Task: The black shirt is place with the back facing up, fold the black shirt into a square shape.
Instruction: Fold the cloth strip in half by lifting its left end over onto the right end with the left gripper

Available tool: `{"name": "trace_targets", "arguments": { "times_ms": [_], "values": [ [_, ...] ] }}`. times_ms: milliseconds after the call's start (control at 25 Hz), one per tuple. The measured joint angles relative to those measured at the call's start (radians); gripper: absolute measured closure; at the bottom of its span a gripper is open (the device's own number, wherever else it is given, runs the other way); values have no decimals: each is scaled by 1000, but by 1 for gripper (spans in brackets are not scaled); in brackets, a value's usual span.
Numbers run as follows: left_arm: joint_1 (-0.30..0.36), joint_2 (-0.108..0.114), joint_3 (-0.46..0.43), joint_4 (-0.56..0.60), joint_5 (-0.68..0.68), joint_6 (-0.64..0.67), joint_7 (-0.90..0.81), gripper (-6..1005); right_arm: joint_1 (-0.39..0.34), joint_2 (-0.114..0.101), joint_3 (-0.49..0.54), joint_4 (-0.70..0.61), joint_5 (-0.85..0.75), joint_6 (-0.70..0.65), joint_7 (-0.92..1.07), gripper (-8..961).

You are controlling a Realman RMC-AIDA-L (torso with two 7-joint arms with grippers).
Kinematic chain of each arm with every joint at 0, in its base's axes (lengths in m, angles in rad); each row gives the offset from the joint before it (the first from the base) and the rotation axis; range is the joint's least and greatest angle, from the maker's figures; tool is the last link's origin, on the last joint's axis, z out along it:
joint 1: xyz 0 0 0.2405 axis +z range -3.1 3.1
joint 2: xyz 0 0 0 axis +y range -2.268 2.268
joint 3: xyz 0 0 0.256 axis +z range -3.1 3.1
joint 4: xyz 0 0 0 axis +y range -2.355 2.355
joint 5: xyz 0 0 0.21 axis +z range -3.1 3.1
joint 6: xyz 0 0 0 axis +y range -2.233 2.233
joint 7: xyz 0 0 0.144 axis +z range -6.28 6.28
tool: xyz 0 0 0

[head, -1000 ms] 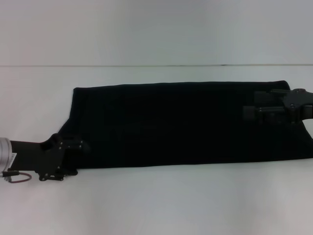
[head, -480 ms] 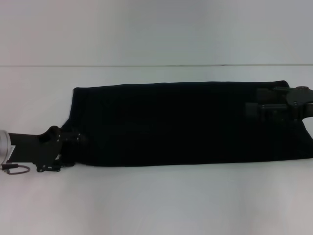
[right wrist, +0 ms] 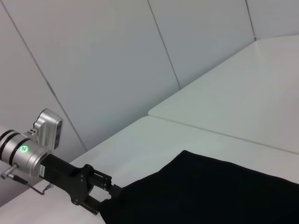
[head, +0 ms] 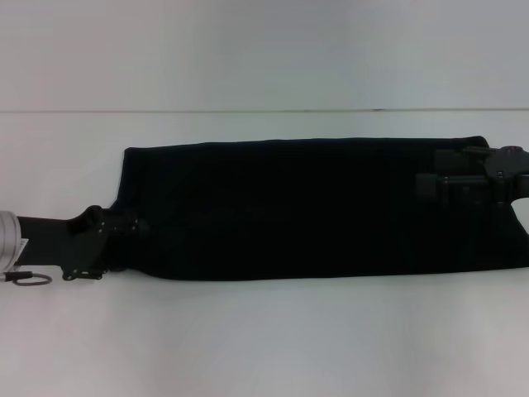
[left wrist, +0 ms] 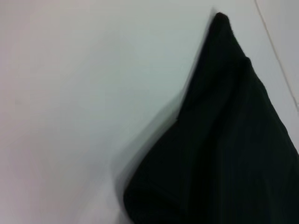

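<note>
The black shirt [head: 289, 207] lies folded as a long band across the white table [head: 264, 339], running left to right. My left gripper [head: 131, 227] is at the band's near-left corner. In the right wrist view the left gripper [right wrist: 111, 190] is open at the edge of the black shirt [right wrist: 210, 191]. The left wrist view shows that corner of the black shirt [left wrist: 233, 140] raised a little, with a shadow on the table under it. My right gripper [head: 430, 174] hovers over the shirt's right end, dark against the dark cloth.
The table's far edge [head: 264, 111] meets another white table behind. Bare white tabletop surrounds the shirt in front and at the back. A small cable loop [head: 29, 278] hangs from the left arm.
My left gripper has moved slightly away from the table's front edge. The right gripper has stayed in place.
</note>
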Motion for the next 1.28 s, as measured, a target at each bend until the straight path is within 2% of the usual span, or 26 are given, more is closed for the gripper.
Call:
{"name": "trace_targets", "arguments": {
  "times_ms": [360, 800, 920, 1120, 1280],
  "values": [
    [-3, 0, 9, 0, 0, 13, 93, 329, 0, 0, 0, 0, 0, 3, 0, 21],
    [4, -2, 9, 0, 8, 0, 137, 587, 0, 2, 0, 0, 0, 4, 2, 26],
    [5, -3, 10, 0, 9, -1, 142, 769, 0, 4, 0, 0, 0, 5, 1, 26],
    [14, -6, 6, 0, 4, 8, 197, 961, 0, 5, 0, 3, 7, 10, 1, 25],
    [32, -13, -2, 0, -31, 12, 293, 962, -2, 11, 0, 9, 16, 19, 1, 25]
  ]
}}
